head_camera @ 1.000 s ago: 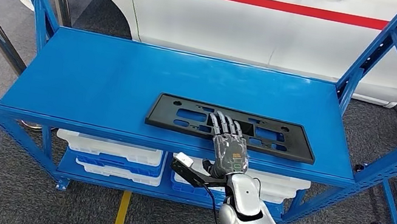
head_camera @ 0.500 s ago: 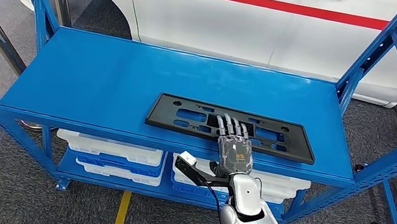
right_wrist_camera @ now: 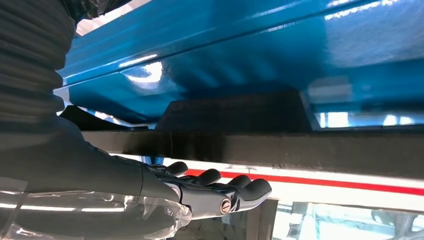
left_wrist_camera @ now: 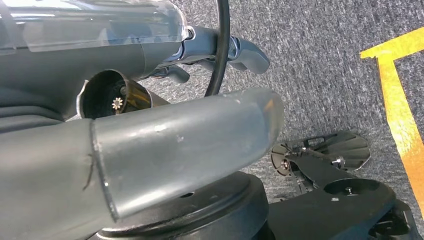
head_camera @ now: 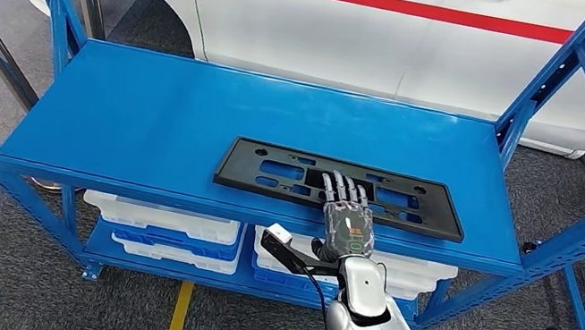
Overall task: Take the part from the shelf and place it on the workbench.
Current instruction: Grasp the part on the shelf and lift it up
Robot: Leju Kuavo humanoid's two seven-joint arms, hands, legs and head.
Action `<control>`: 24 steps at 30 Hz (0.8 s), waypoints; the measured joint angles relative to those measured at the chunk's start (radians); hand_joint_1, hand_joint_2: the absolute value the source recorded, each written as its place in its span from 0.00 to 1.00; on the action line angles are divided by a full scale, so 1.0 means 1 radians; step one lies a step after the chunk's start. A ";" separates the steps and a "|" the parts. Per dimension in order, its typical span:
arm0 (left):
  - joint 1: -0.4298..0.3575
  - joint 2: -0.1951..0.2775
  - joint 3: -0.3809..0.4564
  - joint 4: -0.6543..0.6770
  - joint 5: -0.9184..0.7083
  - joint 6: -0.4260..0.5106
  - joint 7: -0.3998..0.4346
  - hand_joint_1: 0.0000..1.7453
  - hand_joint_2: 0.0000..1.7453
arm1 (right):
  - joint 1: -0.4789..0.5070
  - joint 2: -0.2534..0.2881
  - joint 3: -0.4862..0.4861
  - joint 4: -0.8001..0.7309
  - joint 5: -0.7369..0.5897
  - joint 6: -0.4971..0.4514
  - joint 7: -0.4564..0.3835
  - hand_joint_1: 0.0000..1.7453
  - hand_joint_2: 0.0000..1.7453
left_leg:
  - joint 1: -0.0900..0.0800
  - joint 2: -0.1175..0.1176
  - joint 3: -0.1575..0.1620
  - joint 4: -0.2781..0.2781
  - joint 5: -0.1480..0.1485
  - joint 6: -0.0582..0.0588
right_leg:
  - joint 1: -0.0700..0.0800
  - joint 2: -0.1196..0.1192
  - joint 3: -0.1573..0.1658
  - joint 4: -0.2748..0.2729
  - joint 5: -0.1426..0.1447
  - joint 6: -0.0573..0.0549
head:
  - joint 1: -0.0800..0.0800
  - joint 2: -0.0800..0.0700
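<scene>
Standing before a blue metal shelf rack (head_camera: 143, 116), the robot looked down on its bare painted top deck, with a white car body bearing a red stripe (head_camera: 386, 27) just behind the rack and grey carpeted floor with yellow floor tape (head_camera: 177, 322) below. White plastic bins (head_camera: 160, 228) sat on the lower tier. A long black plastic plate-holder part with rectangular cutouts (head_camera: 339, 187) lay flat on the top deck, toward the front edge and right of centre. The right hand (head_camera: 345, 215) reached up over the front lip, fingers (head_camera: 339, 187) extended and slightly spread, hovering just above the part near its middle, palm down. In the right wrist view the fingers (right_wrist_camera: 220, 182) were straight along the part's dark edge (right_wrist_camera: 300, 150); nothing was gripped, though whether the thumb touched the underside could not be told. The left hand (left_wrist_camera: 165, 145) hung low over the carpet, its fingers mostly hidden, state uncertain.
</scene>
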 joint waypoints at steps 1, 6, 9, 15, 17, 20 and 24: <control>0.000 0.000 0.000 0.000 0.001 -0.001 0.000 0.00 0.00 | -0.001 0.000 0.000 0.002 0.000 0.004 -0.001 0.00 1.00 | 0.000 0.000 0.000 0.000 0.000 0.000 | 0.000 0.000 0.000 0.000 0.000 0.000 | 0.000 0.000; 0.000 -0.001 0.003 0.000 0.005 -0.004 0.000 0.00 0.00 | -0.008 0.006 0.000 0.014 -0.005 0.013 -0.009 0.00 1.00 | 0.000 0.000 0.000 0.000 0.000 0.000 | 0.000 0.000 0.000 0.000 0.000 0.000 | 0.000 0.000; 0.000 -0.001 0.004 0.000 0.004 -0.004 0.002 0.00 0.00 | -0.011 0.008 0.000 0.020 -0.006 0.012 -0.012 0.00 1.00 | 0.000 0.000 0.000 0.000 0.000 0.000 | 0.000 0.000 0.000 0.000 0.000 0.000 | 0.000 0.000; 0.000 -0.001 0.011 0.000 0.002 -0.004 0.003 0.00 0.00 | -0.012 0.008 0.000 0.026 -0.007 0.010 -0.019 0.00 1.00 | 0.000 0.000 0.000 0.000 0.000 0.000 | 0.000 0.000 0.000 0.000 0.000 0.000 | 0.000 0.000; 0.000 -0.001 0.013 0.000 0.002 -0.004 0.003 0.00 0.00 | -0.012 0.008 0.000 0.027 -0.007 0.010 -0.021 0.00 1.00 | 0.000 0.000 0.000 0.000 0.000 0.000 | 0.000 0.000 0.000 0.000 0.000 0.000 | 0.000 0.000; 0.000 -0.001 0.016 0.000 -0.001 -0.004 0.003 0.00 0.00 | -0.012 0.008 0.000 0.028 -0.010 0.009 -0.023 0.00 1.00 | 0.000 0.000 0.000 0.000 0.000 0.000 | 0.000 0.000 0.000 0.000 0.000 0.000 | 0.000 0.000; 0.000 -0.001 0.018 0.000 -0.003 -0.004 0.003 0.00 0.00 | -0.012 0.008 0.000 0.029 -0.011 0.009 -0.023 0.00 1.00 | 0.000 0.000 0.000 0.000 0.000 0.000 | 0.000 0.000 0.000 0.000 0.000 0.000 | 0.000 0.000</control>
